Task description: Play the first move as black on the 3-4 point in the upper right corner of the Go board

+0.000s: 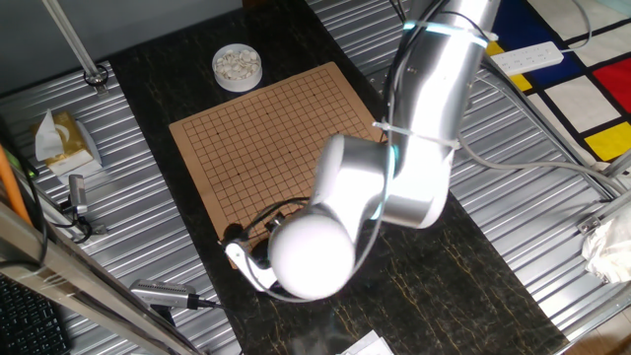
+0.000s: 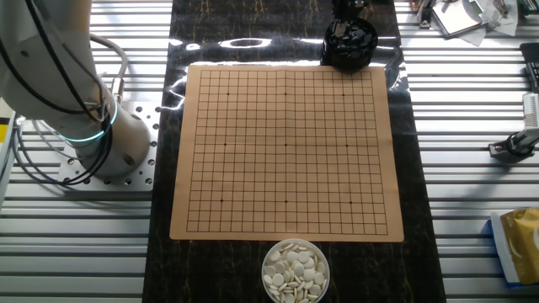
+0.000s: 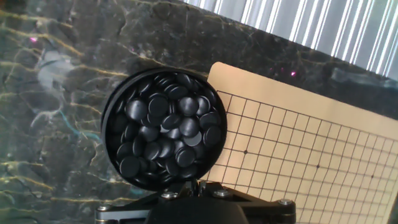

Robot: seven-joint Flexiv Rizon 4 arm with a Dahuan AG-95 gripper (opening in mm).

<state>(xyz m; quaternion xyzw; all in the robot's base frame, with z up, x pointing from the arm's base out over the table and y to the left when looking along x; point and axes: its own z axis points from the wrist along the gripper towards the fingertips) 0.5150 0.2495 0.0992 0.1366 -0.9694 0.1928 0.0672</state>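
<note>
The gripper [image 3: 193,202] is hanging over the black bowl [image 3: 115,106], which is sitting on the dark marble mat just beside a corner of the Go board [image 2: 286,151]. Glossy black stones [image 3: 165,130] are filling the bowl. Whether the jaws are parted or closed cannot be told, since only the mount is showing. The board's grid is lying bare, and the bowl of white stones [image 2: 295,271] is resting at the opposite edge

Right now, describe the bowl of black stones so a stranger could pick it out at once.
Find the tan Go board on the dark marble strip. Just off one corner sits a round black bowl heaped with glossy black stones. The other bowl, at the opposite edge, holds whitish stones.
</note>
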